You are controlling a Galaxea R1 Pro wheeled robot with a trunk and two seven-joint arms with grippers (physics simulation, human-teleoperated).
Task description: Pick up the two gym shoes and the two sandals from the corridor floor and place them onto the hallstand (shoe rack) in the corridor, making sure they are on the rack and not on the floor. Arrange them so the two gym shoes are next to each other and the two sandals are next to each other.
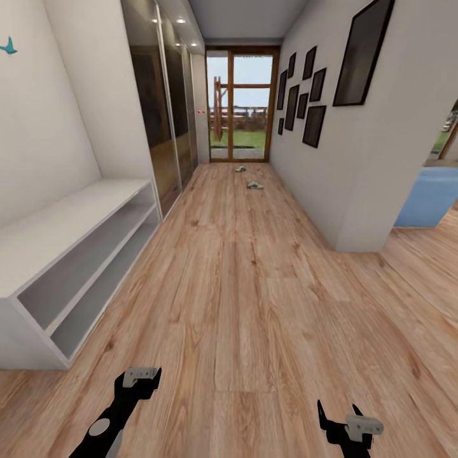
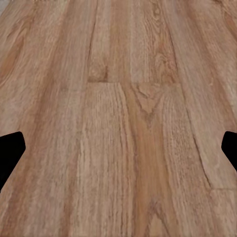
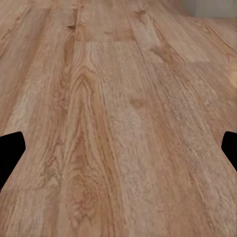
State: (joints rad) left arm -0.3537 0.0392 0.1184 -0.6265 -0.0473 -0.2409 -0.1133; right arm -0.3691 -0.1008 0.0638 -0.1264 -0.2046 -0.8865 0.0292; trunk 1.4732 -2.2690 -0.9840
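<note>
Far down the corridor floor (image 1: 254,305), two small cream-and-green things lie near the glass door; they look like the gym shoes (image 1: 254,185), the other one (image 1: 240,168) a little farther off. The sandals are out of view; the hallstand is on the left. My left gripper (image 1: 137,380) hangs low over the planks at the near left, open and empty. My right gripper (image 1: 338,412) hangs at the near right, also open and empty. In the left wrist view the left gripper (image 2: 118,153) has bare wood between its fingertips, as does the right gripper (image 3: 118,153) in the right wrist view.
The hallstand, a white low bench unit (image 1: 76,210) with two open tiers, stands along the left wall, a teal mark (image 1: 7,46) above it. Mirrored wardrobe doors (image 1: 159,95) follow. Framed pictures (image 1: 305,95) hang on the right wall, whose corner (image 1: 356,242) opens to a side room.
</note>
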